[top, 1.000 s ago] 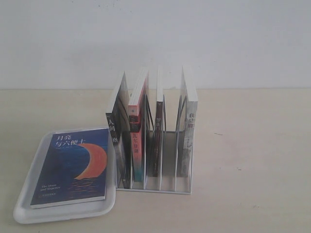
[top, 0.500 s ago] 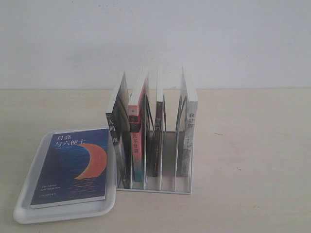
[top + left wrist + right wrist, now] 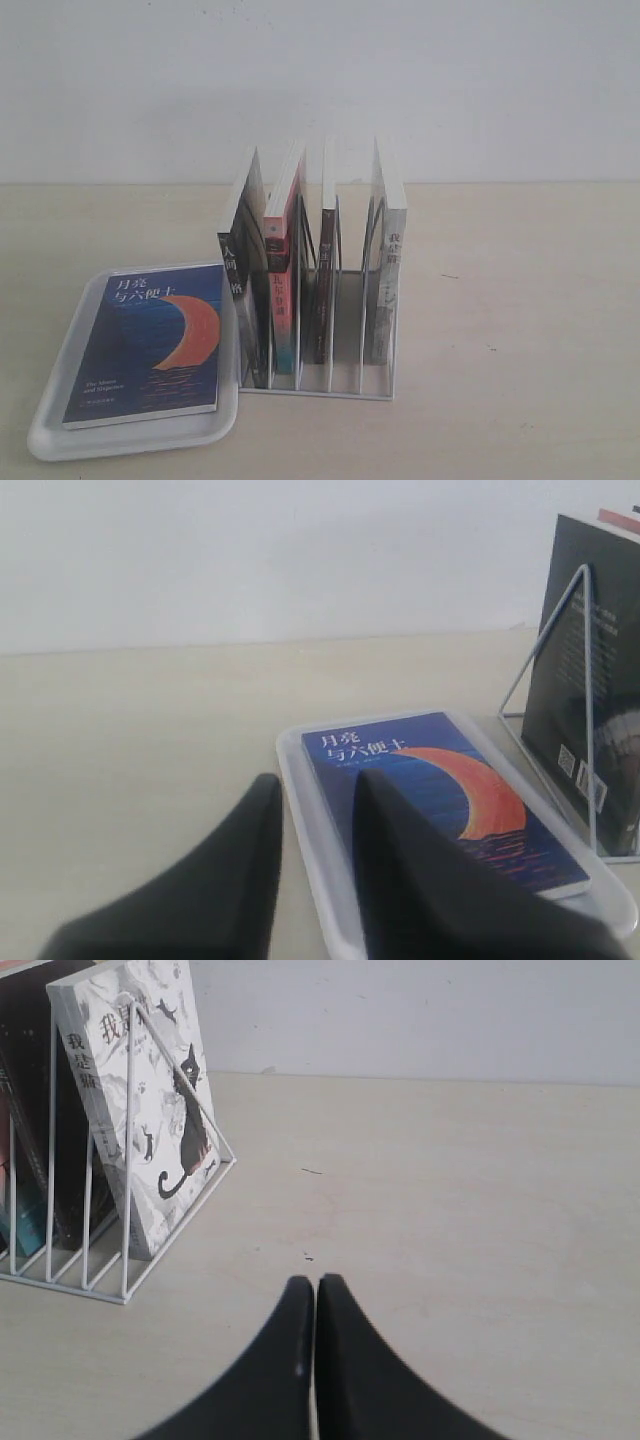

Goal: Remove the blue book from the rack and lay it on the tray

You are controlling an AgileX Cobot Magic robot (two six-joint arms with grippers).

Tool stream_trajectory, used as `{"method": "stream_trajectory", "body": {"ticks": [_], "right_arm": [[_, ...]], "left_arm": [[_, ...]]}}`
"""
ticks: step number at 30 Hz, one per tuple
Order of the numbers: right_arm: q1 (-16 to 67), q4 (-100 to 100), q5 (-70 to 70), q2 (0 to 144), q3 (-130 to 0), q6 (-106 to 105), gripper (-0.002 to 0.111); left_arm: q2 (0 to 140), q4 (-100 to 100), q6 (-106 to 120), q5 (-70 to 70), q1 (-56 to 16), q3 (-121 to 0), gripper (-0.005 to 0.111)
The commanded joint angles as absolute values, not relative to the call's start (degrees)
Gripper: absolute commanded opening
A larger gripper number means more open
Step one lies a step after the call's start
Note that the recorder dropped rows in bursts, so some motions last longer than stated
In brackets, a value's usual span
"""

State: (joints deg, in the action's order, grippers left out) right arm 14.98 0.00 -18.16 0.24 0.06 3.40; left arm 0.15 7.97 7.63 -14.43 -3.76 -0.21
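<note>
The blue book (image 3: 150,345) lies flat and cover-up in the tray (image 3: 130,441), orange crescent showing, well inside the low rim. The tray sits on the pale table (image 3: 520,350) just beside the rack (image 3: 345,388), its near corner almost at the rack's base. Four books stand in the rack: a black-spined book (image 3: 235,272) leaning at the tray end, then the red-and-teal-spined book (image 3: 282,295), a dark-spined book (image 3: 322,290), and the white-grey-spined book (image 3: 385,290) at the far end, with one free slot between the last two. Nothing lies on top of the blue book, and nothing stands between tray and rack.

From the left wrist view, the left gripper (image 3: 320,780) hangs low at the tray's outer edge, fingers (image 3: 250,860) spread with a clear gap and nothing between them. One finger overlaps the book's near corner in the view; whether it touches cannot be told.

Over on the other side, the right gripper (image 3: 315,1280) is above bare table, apart from the rack's white-grey end, its fingers pressed together and holding nothing.
</note>
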Motion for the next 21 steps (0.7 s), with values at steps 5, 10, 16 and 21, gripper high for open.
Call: {"method": "stream_trajectory", "body": {"ticks": [5,10,16,21], "right_arm": [[14.82,0.0,-17.54,0.0,0.0,3.12,0.0],[14.82,0.0,-17.54,0.0,0.0,3.12,0.0],[14.82,0.0,-17.54,0.0,0.0,3.12,0.0],[14.82,0.0,-17.54,0.0,0.0,3.12,0.0]], "left_arm": [[0.0,7.02,8.7,-16.51,-2.26,0.0,0.004],[0.0,7.02,8.7,-16.72,-2.26,0.0,0.004],[0.0,7.02,8.7,-16.72,-2.26,0.0,0.004],[0.0,7.02,8.7,-16.72,-2.26,0.0,0.004]]}}
